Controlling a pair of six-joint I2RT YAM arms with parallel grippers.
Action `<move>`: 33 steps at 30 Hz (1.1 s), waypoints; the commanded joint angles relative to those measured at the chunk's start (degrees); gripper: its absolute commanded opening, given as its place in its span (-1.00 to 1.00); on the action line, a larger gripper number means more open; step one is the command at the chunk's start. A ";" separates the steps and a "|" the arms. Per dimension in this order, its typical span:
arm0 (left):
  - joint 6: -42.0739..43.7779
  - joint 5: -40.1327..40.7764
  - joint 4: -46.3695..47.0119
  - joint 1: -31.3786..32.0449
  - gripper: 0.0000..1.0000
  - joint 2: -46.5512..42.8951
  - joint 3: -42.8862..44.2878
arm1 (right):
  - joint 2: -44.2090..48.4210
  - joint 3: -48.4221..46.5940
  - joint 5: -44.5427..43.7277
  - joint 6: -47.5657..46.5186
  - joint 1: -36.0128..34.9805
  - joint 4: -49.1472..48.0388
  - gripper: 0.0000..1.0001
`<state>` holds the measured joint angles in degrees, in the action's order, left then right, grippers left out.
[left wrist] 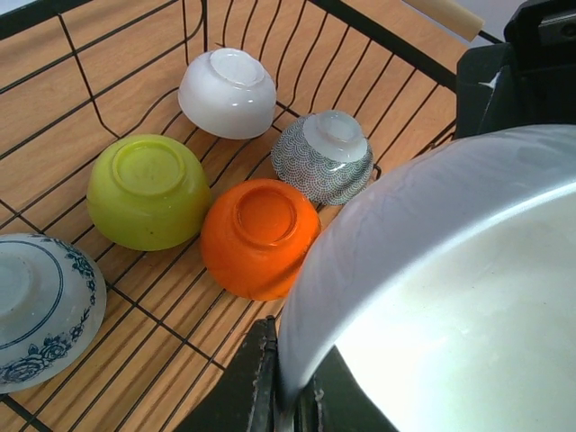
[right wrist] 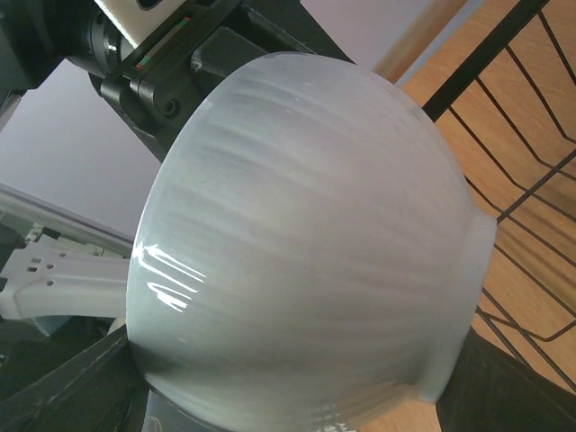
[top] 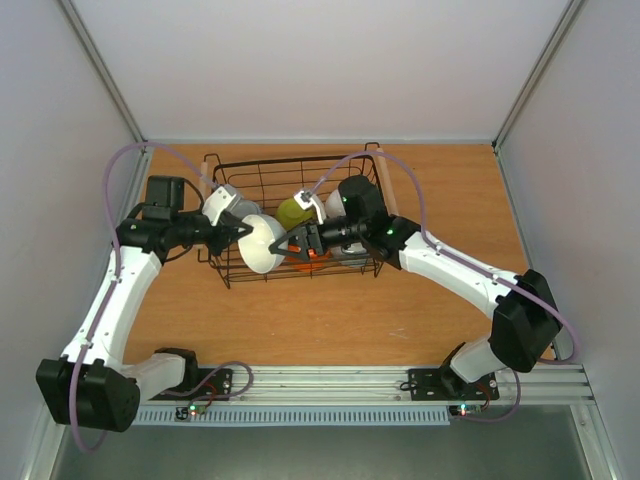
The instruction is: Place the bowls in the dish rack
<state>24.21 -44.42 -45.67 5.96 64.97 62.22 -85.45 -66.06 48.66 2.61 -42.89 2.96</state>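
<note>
My left gripper [top: 243, 232] [left wrist: 292, 396] is shut on the rim of a white bowl [top: 262, 245] [left wrist: 450, 297] [right wrist: 306, 243] and holds it tilted above the near left part of the dish rack [top: 300, 158] [left wrist: 396, 40] [right wrist: 486, 58]. My right gripper [top: 288, 246] [right wrist: 288, 396] faces the bowl's outer side, fingers wide apart on either side of it; whether they touch it I cannot tell. Upside down in the rack lie a white bowl [left wrist: 227, 93], a grey patterned bowl [left wrist: 324, 157], a yellow-green bowl [left wrist: 148, 191] [top: 292, 212], an orange bowl [left wrist: 259, 237] [top: 312, 256] and a blue-patterned white bowl [left wrist: 36, 306].
The rack stands at the back middle of the wooden table [top: 440, 290], a wooden handle [top: 385, 190] on its right side. Pale walls [top: 60, 100] close in the back and sides. An aluminium rail [top: 330, 380] runs along the near edge. Both arms meet over the rack.
</note>
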 commanded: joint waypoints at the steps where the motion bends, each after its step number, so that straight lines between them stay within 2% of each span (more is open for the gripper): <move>1: -2.10 -2.55 5.74 -0.08 -0.86 -2.51 -0.37 | 1.48 -2.91 0.70 -4.25 -0.51 2.43 -0.97; 3: -2.99 -0.53 7.44 -0.07 -0.35 -3.97 -1.40 | 1.19 -6.01 -4.29 -7.41 -0.52 9.64 -0.97; 5: -4.67 2.88 10.05 -0.11 0.35 -5.96 -2.67 | 0.12 -9.83 -9.90 -10.29 -0.50 17.06 -0.97; 6: -5.74 5.24 10.64 -0.14 0.60 -6.87 -2.94 | -0.68 -12.01 -12.84 -11.73 -0.52 20.70 -0.97; 9: -8.65 15.23 12.95 -0.07 0.96 -7.68 -2.78 | -4.46 -18.95 -19.45 -15.88 -0.48 29.99 -0.97; 13: -11.77 35.78 17.87 -0.15 0.99 -7.77 -3.22 | -13.69 -32.41 -26.61 -21.52 -1.17 43.25 -0.97; 16: -12.39 42.37 19.40 -0.09 0.99 -8.67 -3.61 | -22.44 -45.05 -35.01 -24.86 -3.32 53.73 -0.97; 21: -12.40 45.73 19.76 -0.13 0.99 -9.46 -4.30 | -34.99 -60.52 -44.02 -27.39 -6.18 63.83 -0.97; 28: -12.34 45.92 20.62 -0.15 0.99 -9.27 -5.77 | -46.43 -71.81 -56.03 -29.54 -10.29 70.62 -0.97; 33: -12.17 46.05 21.21 -0.15 0.99 -9.11 -6.51 | -51.33 -76.95 -60.87 -30.28 -12.43 73.28 -0.97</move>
<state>12.36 0.45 -28.51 6.07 56.45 56.51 -135.79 -138.08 -4.32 -25.65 -53.80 72.03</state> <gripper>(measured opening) 0.995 0.773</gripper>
